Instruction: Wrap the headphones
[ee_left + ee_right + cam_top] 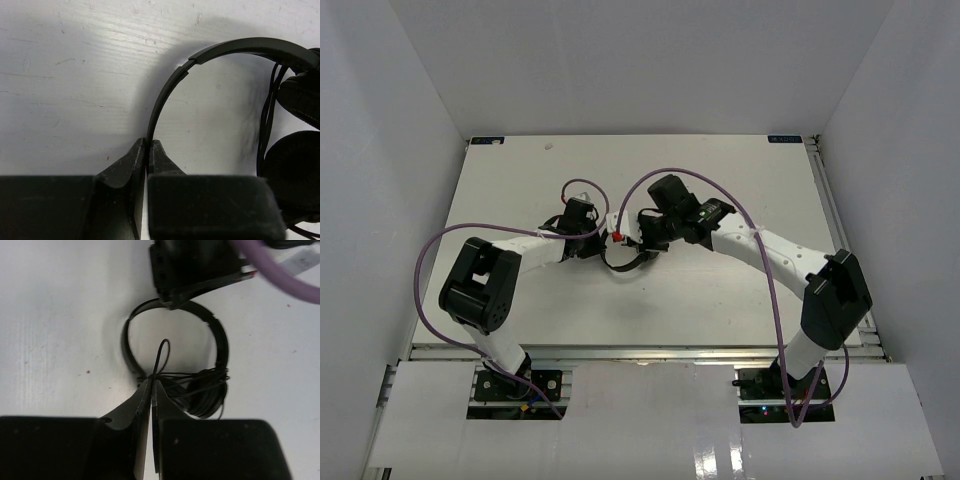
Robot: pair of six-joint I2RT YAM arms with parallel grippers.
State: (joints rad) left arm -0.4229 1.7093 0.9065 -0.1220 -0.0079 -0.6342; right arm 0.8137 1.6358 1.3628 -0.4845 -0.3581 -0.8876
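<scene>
The black headphones (624, 264) lie mid-table between my two arms. In the left wrist view my left gripper (148, 143) is shut on the thin headband (235, 47), with the ear cups (294, 170) and strands of cord (267, 115) off to the right. In the right wrist view my right gripper (152, 381) is shut on a small loop of the cord (161, 351), just inside the headband (125, 347). Several turns of cord are bunched around the ear cups (210, 395). The left gripper (192, 270) holds the headband's far side.
Thick purple robot cables (700, 180) arc above both arms, and one (280, 275) crosses the right wrist view's upper right. The white table (740, 160) is boxed in by white walls, with a metal rail (825, 200) along its right edge.
</scene>
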